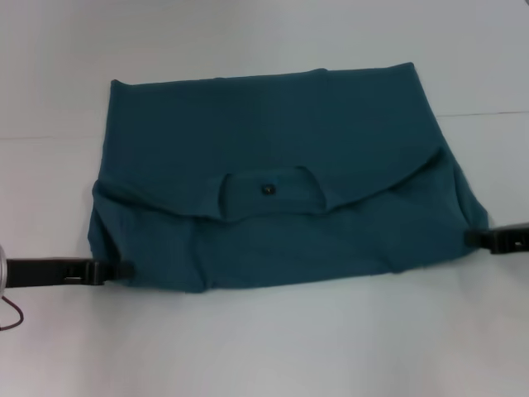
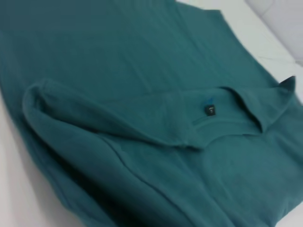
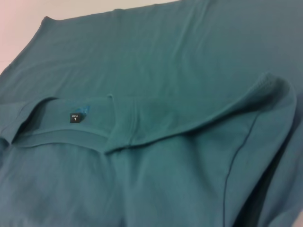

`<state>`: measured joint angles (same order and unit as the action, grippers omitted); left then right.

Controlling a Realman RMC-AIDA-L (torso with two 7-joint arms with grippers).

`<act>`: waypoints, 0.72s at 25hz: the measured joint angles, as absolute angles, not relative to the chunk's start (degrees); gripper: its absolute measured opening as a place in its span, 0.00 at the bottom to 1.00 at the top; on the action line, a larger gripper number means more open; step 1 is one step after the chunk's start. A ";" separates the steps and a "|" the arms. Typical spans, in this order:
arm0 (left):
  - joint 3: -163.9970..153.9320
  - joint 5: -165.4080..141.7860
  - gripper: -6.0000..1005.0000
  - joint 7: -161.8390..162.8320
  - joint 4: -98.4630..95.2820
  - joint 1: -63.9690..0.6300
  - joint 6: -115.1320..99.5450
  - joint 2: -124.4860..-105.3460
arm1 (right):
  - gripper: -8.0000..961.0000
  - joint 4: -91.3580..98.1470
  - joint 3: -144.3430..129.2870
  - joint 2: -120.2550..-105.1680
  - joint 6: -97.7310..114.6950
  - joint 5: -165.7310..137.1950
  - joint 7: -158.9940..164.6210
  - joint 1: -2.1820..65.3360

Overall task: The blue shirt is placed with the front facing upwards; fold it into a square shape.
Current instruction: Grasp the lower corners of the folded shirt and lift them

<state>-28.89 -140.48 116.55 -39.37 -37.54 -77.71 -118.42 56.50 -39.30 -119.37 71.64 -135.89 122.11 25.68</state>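
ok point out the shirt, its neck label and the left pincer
shirt (image 1: 273, 124): head view, flat upper panel
neck label (image 1: 267, 189): head view, the dark tag inside the collar
left pincer (image 1: 124, 270): head view, tips at the shirt's edge

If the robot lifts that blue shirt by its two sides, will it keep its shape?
Probably not. The blue shirt looks soft: its folded edge curves and bulges, so the middle would likely sag. It seems light. The left gripper and right gripper sit at its sides.
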 joint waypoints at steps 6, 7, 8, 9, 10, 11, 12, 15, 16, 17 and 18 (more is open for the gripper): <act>-26.99 -138.12 0.04 111.97 -39.08 -36.07 -82.12 -118.55 | 0.04 56.54 -37.30 -119.39 76.44 -130.70 118.27 21.57; -26.85 -138.03 0.04 111.70 -39.07 -35.80 -82.48 -118.62 | 0.04 56.55 -36.38 -119.41 77.57 -129.90 117.38 20.89; -26.64 -138.02 0.04 111.49 -39.07 -35.57 -82.75 -118.66 | 0.04 56.55 -35.54 -119.41 78.64 -129.29 116.47 20.26; -26.35 -137.99 0.04 111.20 -39.08 -35.36 -83.15 -118.69 | 0.04 56.56 -34.68 -119.44 79.56 -128.81 115.59 19.80; -25.82 -137.99 0.04 110.68 -39.08 -35.03 -83.78 -118.71 | 0.04 56.56 -33.73 -119.46 80.61 -128.43 114.68 19.29; -25.19 -137.97 0.04 110.10 -39.08 -34.71 -84.43 -118.72 | 0.04 56.57 -32.97 -119.48 81.46 -128.22 113.84 18.91; -24.53 -137.94 0.04 109.49 -39.07 -34.35 -85.10 -118.72 | 0.04 56.58 -32.02 -119.54 82.57 -128.13 112.84 18.47; -22.91 -137.90 0.04 107.59 -39.04 -33.32 -86.98 -118.79 | 0.04 56.53 -30.32 -119.63 84.90 -128.06 110.04 17.59; -22.53 -137.90 0.04 107.11 -39.03 -32.97 -87.53 -118.86 | 0.04 56.36 -29.89 -119.66 85.65 -128.04 108.95 17.20; -22.22 -137.90 0.04 106.62 -39.07 -32.43 -88.26 -118.98 | 0.04 56.16 -29.61 -119.73 86.16 -128.01 107.94 16.91; -21.95 -137.89 0.04 106.22 -39.16 -32.02 -88.83 -119.07 | 0.04 56.03 -29.45 -119.78 86.46 -127.99 107.28 16.70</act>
<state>-21.95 -137.89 106.22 -39.16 -32.02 -88.83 -119.07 56.03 -29.45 -119.78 86.46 -127.99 107.29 16.70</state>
